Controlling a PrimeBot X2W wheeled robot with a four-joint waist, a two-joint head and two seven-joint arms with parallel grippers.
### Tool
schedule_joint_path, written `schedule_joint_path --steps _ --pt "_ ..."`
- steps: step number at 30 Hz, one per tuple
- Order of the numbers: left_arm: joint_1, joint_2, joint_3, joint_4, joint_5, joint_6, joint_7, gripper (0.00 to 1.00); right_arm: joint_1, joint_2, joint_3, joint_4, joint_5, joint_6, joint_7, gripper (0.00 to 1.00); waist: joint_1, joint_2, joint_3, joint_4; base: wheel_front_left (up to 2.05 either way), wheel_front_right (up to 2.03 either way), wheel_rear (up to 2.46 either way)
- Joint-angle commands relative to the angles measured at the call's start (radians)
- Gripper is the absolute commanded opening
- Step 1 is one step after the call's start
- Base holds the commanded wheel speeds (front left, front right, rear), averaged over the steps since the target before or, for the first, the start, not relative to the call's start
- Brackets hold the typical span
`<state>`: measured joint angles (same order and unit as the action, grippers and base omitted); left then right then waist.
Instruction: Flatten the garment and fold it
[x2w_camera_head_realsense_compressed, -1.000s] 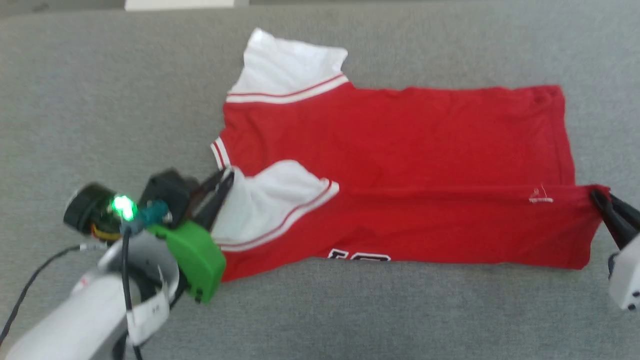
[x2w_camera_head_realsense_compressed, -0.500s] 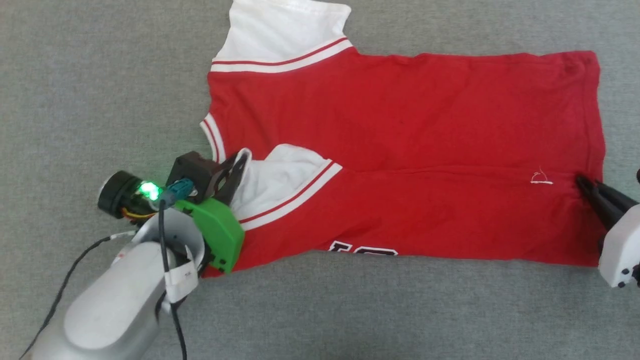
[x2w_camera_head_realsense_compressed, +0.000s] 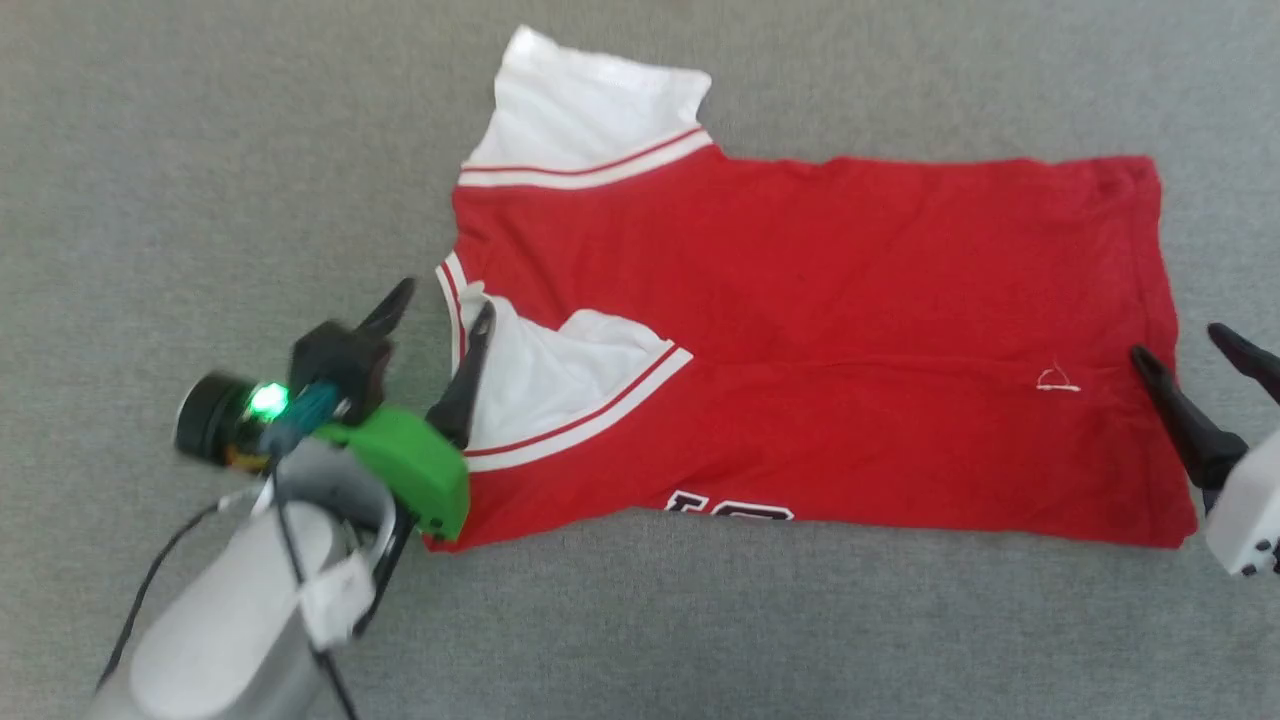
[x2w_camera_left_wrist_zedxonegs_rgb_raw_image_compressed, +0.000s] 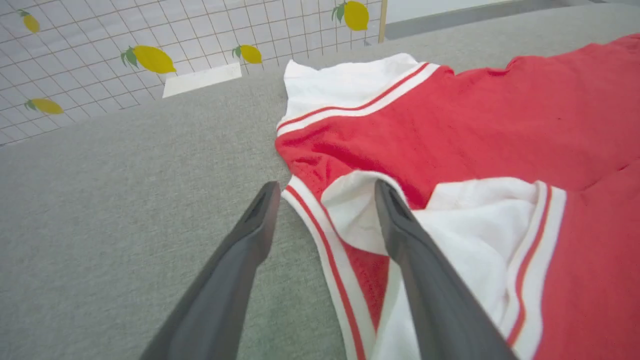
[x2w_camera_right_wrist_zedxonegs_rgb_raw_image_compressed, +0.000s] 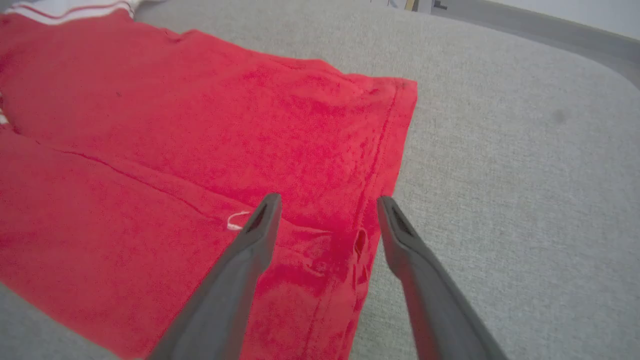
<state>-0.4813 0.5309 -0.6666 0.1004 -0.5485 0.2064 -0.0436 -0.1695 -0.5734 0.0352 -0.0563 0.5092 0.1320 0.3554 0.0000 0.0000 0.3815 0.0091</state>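
Head view: the garment (x2w_camera_head_realsense_compressed: 800, 330) lies spread on the grey surface (x2w_camera_head_realsense_compressed: 200, 150), neck end toward the robot's left and hem toward its right. Its near long side is folded up over the body, so the near white sleeve (x2w_camera_head_realsense_compressed: 560, 370) lies on the red cloth, and the far white sleeve (x2w_camera_head_realsense_compressed: 590, 110) sticks out at the top. Part of the black-and-white lettering (x2w_camera_head_realsense_compressed: 730, 508) shows at the near fold, and a small white logo (x2w_camera_head_realsense_compressed: 1057, 380) sits close to the hem. The left fingers (x2w_camera_head_realsense_compressed: 468, 370) stand spread apart at the neck end, holding nothing: one is over the folded sleeve, the other over bare grey. The right fingers (x2w_camera_head_realsense_compressed: 1180, 415) are likewise parted and empty at the hem end, one over the red cloth and one out past the edge. Left wrist view: the two dark fingers are released, with the red-and-white striped neck trim (x2w_camera_left_wrist_zedxonegs_rgb_raw_image_compressed: 320, 235) lying between them, and a lemon-patterned grid wall (x2w_camera_left_wrist_zedxonegs_rgb_raw_image_compressed: 150, 57) stands beyond the surface. Right wrist view: the open fingers straddle the hem edge, the logo just beside one tip; whether either tip touches the cloth cannot be told.
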Motion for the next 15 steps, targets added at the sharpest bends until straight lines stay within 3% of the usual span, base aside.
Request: schedule_joint_path --steps 1,7,10,15 --pt "0.047 0.010 0.020 -0.024 -0.012 0.031 -0.029 1.00 0.032 0.023 -0.025 -0.016 -0.010 -0.001 -0.017 1.00 0.0000 0.0000 -0.077 0.000 0.00 0.00 0.00" --pt "0.252 0.024 0.101 -0.178 -0.003 0.185 -0.177 1.00 0.164 0.180 -0.179 -0.095 -0.147 -0.001 -0.126 1.00 0.0000 0.0000 -0.158 -0.001 0.00 0.00 0.00" --pt "0.354 -0.003 0.135 -0.246 0.024 0.254 -0.210 1.00 0.233 0.287 -0.243 -0.131 -0.227 -0.001 -0.192 1.00 0.0000 0.0000 -0.186 0.001 0.00 0.00 0.00" --pt "0.500 -0.082 0.179 -0.286 0.079 0.311 -0.217 1.00 0.328 0.435 -0.282 -0.132 -0.322 -0.001 -0.266 1.00 0.0000 0.0000 -0.213 0.003 0.00 0.00 0.00"
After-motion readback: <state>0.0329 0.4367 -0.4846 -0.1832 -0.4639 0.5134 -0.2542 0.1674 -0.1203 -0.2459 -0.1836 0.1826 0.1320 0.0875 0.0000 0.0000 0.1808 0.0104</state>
